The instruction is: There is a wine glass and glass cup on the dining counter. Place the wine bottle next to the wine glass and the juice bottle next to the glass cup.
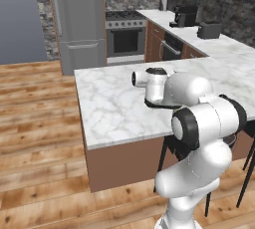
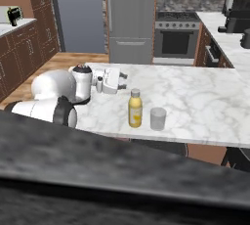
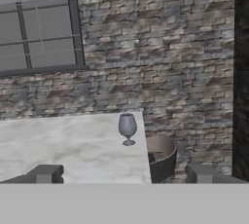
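gripper: the gripper (image 2: 120,76) hangs level over the left part of the dining counter (image 2: 195,97), its fingers spread wide with nothing between them (hand view shows the two tips far apart at the bottom)
juice bottle: the juice bottle (image 2: 135,108) stands upright near the counter's front edge, right of the gripper and apart from it
glass cup: the glass cup (image 2: 158,118) sits just beside the juice bottle, on its right, with a small gap
wine glass: the wine glass (image 3: 127,129) stands upright near the far corner of the slab in the hand view
beyond the slab: a dark round stool (image 3: 160,157) just past the counter edge, a stone wall (image 3: 160,47) behind
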{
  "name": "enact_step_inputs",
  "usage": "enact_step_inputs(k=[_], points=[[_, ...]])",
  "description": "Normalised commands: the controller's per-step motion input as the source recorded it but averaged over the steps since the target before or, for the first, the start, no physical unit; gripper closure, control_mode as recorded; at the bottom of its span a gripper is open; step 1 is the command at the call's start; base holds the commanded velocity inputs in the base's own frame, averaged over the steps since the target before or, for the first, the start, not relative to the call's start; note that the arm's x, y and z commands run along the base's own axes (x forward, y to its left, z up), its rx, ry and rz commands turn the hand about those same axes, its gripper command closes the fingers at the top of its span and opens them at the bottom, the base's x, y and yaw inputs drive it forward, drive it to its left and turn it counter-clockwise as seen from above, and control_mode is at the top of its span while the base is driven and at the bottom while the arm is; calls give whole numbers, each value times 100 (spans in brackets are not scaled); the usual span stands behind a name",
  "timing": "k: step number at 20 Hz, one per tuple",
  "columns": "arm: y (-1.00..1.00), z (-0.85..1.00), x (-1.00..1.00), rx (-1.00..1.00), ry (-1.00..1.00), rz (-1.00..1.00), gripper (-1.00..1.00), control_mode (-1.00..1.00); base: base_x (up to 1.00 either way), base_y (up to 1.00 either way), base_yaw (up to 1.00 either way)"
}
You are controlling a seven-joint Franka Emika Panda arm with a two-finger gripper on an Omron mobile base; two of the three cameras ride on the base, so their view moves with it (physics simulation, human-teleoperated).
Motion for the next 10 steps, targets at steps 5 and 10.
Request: enact_step_inputs(k=[5,10], points=[[14,61,-89,18,16,-1,-100,-100,0,0,0],[18,49,-100,22,21,3,-100,-100,0,0,0]])
